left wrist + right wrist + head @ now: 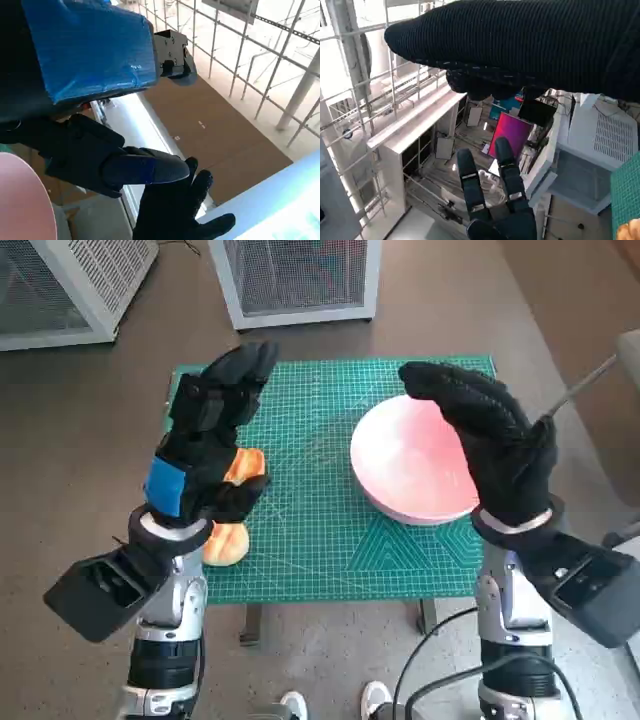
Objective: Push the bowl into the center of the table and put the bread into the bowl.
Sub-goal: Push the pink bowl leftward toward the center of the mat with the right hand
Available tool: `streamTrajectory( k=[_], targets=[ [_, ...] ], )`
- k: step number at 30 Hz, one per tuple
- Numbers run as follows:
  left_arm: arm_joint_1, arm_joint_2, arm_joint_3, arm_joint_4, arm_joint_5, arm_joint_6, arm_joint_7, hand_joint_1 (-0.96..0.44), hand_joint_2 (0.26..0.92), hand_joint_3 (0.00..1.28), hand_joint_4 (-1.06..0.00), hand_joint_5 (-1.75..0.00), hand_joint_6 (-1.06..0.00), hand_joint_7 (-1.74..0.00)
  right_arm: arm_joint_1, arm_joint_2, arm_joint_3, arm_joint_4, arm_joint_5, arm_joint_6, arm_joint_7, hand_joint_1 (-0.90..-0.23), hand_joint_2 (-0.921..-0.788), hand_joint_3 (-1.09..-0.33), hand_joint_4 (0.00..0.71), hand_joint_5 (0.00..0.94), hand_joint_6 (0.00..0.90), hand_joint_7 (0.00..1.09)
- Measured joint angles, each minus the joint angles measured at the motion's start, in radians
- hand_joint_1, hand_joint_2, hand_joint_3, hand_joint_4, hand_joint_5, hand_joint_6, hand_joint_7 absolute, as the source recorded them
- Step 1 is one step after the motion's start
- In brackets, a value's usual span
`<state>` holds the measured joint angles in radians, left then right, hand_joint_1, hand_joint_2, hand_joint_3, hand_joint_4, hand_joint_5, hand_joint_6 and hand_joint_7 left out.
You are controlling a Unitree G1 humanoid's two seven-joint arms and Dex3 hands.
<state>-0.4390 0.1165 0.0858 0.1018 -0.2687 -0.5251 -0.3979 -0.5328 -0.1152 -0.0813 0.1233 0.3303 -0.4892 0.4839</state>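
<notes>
From the head view I see the bread (232,515) lying near the left edge of the green cutting mat (320,540), its long axis running roughly from the near edge toward the far one, the near end rounded. My left hand (205,440) hovers over it with fingers spread, holding nothing, and covers its middle. The pink bowl (410,475) sits upright on the right half of the mat, well apart from the bread. My right hand (495,440) hangs above the bowl's right rim, fingers loose and empty. Two white mesh cabinets (295,280) stand on the floor beyond the table, and shoes (335,705) show at the near edge
</notes>
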Motion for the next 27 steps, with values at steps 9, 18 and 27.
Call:
streamTrajectory(
  k=[9, 18, 27],
  targets=[
    [0.005, 0.000, 0.000, 0.000, 0.000, 0.002, 0.000, -0.56, 0.921, 0.34, -0.22, -0.01, 0.00, -0.62, 0.000, 0.000, 0.000, 0.001, 0.000, -0.005, 0.000, -0.389, -0.901, -0.472, 0.353, 0.001, 0.034, 0.81],
    [0.006, 0.000, -0.002, 0.000, 0.000, 0.002, 0.000, -0.56, 0.921, 0.34, -0.22, -0.01, 0.00, -0.61, 0.003, 0.000, 0.000, 0.001, 0.000, -0.005, 0.000, -0.388, -0.898, -0.480, 0.352, 0.001, 0.030, 0.82],
    [0.006, 0.000, -0.005, -0.003, 0.000, 0.007, 0.000, -0.57, 0.921, 0.34, -0.22, -0.01, 0.00, -0.61, 0.004, 0.000, 0.000, 0.001, 0.000, -0.005, 0.000, -0.381, -0.893, -0.488, 0.352, 0.001, 0.031, 0.82]
  ],
)
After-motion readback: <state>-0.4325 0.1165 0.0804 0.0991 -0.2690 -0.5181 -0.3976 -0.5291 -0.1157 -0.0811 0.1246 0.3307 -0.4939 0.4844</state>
